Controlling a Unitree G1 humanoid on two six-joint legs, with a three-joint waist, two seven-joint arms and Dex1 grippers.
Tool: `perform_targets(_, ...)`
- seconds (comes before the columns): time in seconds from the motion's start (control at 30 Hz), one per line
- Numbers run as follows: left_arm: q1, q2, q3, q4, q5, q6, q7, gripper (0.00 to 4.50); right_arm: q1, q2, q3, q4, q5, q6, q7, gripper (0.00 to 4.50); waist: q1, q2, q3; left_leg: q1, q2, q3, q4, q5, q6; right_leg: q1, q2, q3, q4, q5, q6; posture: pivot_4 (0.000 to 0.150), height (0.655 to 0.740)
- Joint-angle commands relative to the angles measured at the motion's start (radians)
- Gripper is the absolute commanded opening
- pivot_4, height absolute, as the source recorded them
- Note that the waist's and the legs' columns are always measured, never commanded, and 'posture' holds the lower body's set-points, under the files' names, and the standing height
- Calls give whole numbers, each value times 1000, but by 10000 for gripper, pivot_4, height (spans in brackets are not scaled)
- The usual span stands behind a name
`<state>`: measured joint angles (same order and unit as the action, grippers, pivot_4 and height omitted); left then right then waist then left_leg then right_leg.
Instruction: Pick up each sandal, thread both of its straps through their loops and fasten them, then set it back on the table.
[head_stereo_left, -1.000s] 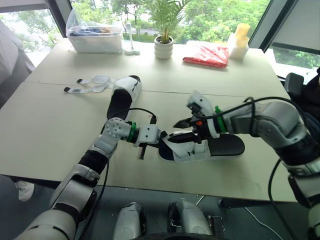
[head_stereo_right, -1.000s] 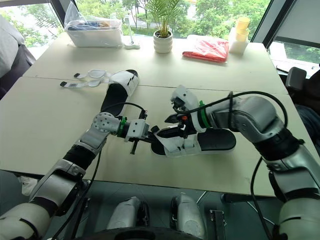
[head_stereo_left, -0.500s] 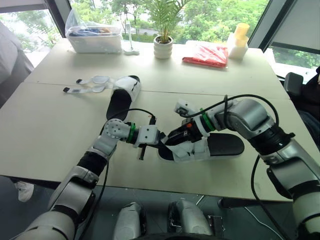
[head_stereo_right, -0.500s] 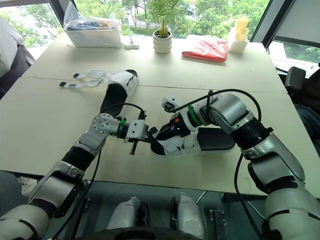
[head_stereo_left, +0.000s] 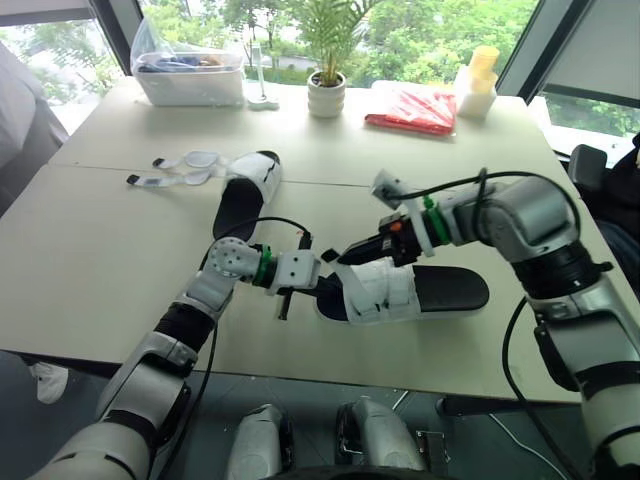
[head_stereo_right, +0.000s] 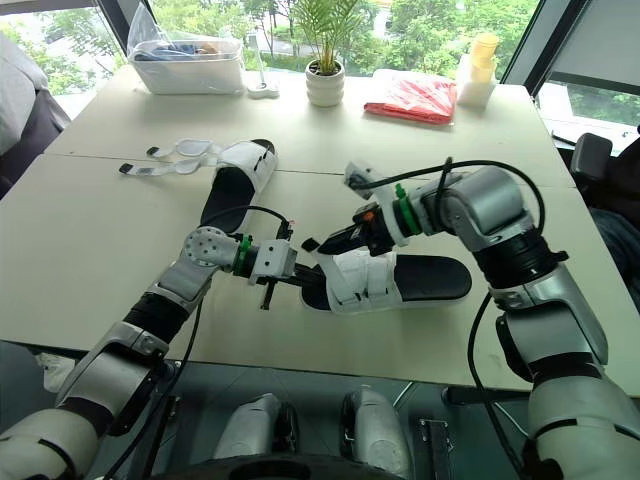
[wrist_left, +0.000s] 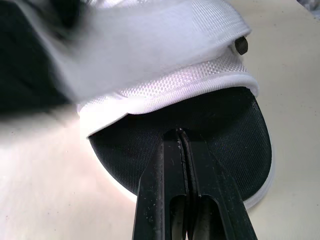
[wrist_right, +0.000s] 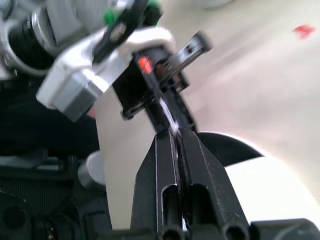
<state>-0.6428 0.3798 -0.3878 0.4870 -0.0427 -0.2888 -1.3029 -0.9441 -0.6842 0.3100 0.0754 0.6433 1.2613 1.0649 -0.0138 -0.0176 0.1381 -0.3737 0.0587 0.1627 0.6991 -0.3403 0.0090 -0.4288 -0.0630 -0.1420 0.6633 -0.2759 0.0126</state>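
1. Far sandal (head_stereo_left: 245, 195): lies flat on the table (head_stereo_left: 100, 250), well left of the work. Its loose straps (head_stereo_left: 185, 165) are splayed out unfastened. We judge it is waiting its turn.
2. Left gripper (head_stereo_left: 322, 287): fingers pressed together, nothing seen between them. The tip rests on the black toe of the near sandal (head_stereo_left: 440, 290). We read this as a brace, so the shoe does not slide while the other arm works the strap.
3. Near sandal: sole down on the table, near the front edge and between the two arms. Its white straps (head_stereo_left: 382, 290) run across the footbed.
4. Right gripper (head_stereo_left: 347, 258): holds the toe-side strap near its black-tipped end, fingers together. In the right wrist view a thin white sliver sits in the seam. We take it to be the strap.
5. Versus half a second ago: the right gripper was down in the straps. It is now raised and drawn back.
6. The toe-side strap is now pulled up taut.
7. Left gripper and both sandals are unmoved.
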Motion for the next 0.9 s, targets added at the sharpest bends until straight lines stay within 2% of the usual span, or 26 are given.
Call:
perform_targets(0.03,24,3,-48,41,58,25,-10,0,-10,-7,-106,17,18,36,-35,322,-1,0,0,0,0,0,0,0,0,0,0,0,0,0,0,1500,7278)
perform_targets(0.2,20,-2,-49,44,58,26,-10,0,7,13,-173,71,9,56,-90,322,-1,1,0,0,0,0,0,0,0,0,0,0,0,0,0,1500,7278)
perform_targets(0.47,13,-2,-50,49,58,24,-16,0,53,53,-149,174,-86,-33,-175,322,-3,1,0,0,0,0,0,0,-1,0,0,0,1,0,0,1500,7278)
perform_targets(0.77,17,-7,-50,51,57,24,-15,0,103,43,-79,207,-196,-116,-223,322,-3,2,-1,1,0,0,0,0,-1,0,0,0,1,0,0,1500,7278)
perform_targets(0.9,19,-8,-50,48,56,27,-14,0,116,3,-107,162,-197,-129,-217,322,-3,2,-1,1,0,0,1,0,-1,1,0,0,1,0,0,1500,7278)
